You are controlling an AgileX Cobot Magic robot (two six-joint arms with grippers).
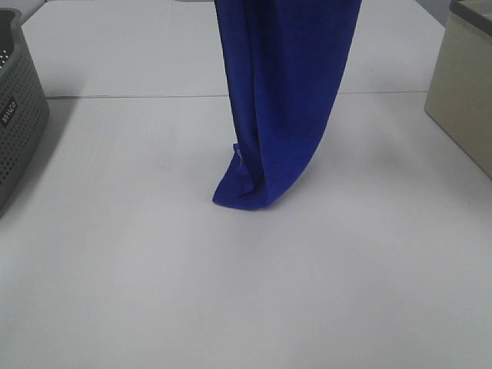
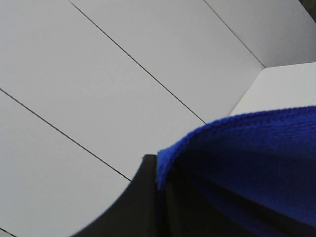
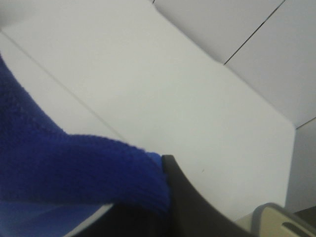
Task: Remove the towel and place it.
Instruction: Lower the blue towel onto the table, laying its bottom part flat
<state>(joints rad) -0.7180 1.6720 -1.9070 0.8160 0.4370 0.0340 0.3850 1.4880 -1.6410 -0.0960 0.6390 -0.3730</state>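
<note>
Towel [image 1: 284, 100] between basket [image 1: 19, 108] and box [image 1: 465, 92]

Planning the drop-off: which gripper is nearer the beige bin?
Right, probably. The right gripper holds the towel on the side toward the beige bin, whose corner shows in its wrist view; the left gripper holds the other side, farther off.

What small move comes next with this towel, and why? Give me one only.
Probably draw the right claw away from the left claw, so the towel spreads wide between them. Both are shut on its top edge, and its bottom end bunches on the table.
</note>
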